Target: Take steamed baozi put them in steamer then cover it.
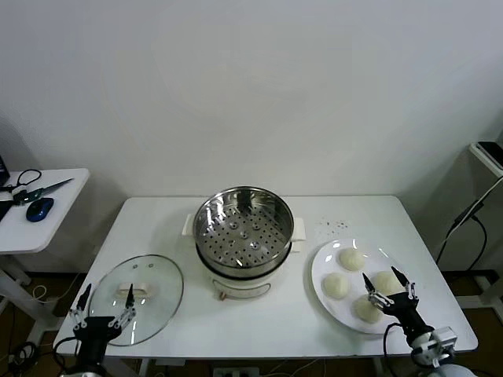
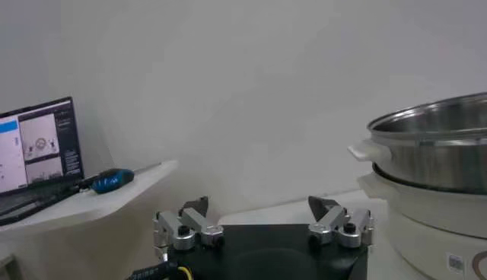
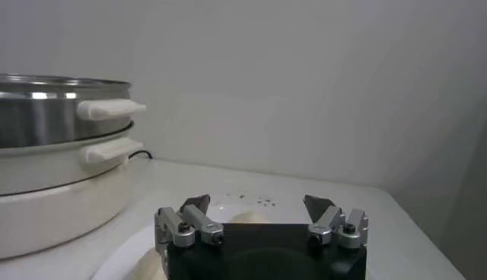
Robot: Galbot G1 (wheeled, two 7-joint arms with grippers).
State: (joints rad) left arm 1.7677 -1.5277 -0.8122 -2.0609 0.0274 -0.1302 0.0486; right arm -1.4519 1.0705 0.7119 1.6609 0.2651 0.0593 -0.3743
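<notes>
Currently: four steamed baozi (image 1: pixel 351 258) on plate (image 1: pixel 321 276), lower right, just ahead of right gripper (image 1: pixel 389 286), spread wide, empty. Left gripper (image 1: pixel 104 302) likewise wide over cover (image 1: pixel 161 292), lower left. Steamer (image 1: pixel 244 224) centre, uncovered. Arms cropped.

Bright, even light; wrist views perhaps slightly soft.

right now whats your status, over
Left gripper open over the cover; right gripper open over the plate. Four baozi on plate, steamer empty, uncovered. Nothing in the way.
</notes>
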